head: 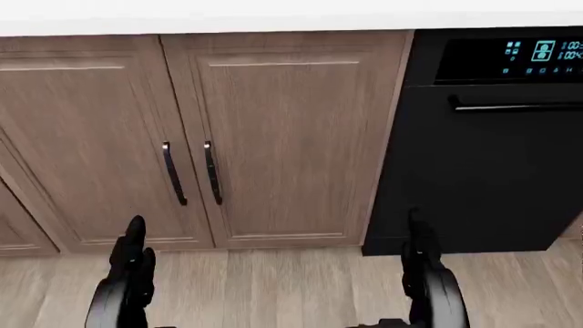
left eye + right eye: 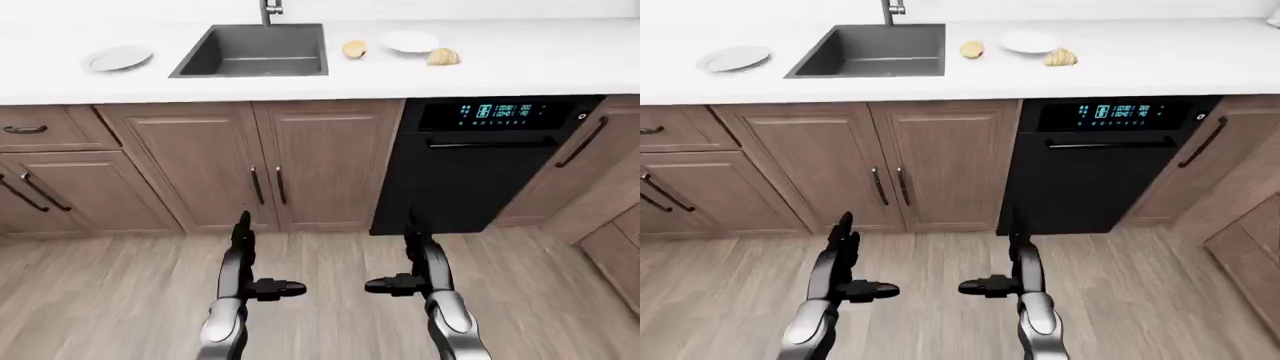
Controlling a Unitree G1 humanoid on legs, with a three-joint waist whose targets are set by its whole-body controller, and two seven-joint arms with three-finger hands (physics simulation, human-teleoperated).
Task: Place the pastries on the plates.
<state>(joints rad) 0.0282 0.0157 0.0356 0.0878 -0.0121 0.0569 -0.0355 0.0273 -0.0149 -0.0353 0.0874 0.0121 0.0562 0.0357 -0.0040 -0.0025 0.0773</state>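
Observation:
Two pastries lie on the white counter at the top of the left-eye view: a round bun (image 2: 354, 49) right of the sink and a croissant (image 2: 442, 57) further right. One white plate (image 2: 410, 41) sits between them, just above. A second white plate (image 2: 119, 58) sits left of the sink. My left hand (image 2: 250, 262) and right hand (image 2: 410, 259) hang low over the floor, both open and empty, far below the counter.
A dark sink (image 2: 255, 49) with a faucet is set in the counter (image 2: 540, 64). Wooden cabinet doors (image 2: 265, 165) stand below it, a black dishwasher (image 2: 480, 161) to their right. Wood plank floor (image 2: 330, 255) lies under my hands.

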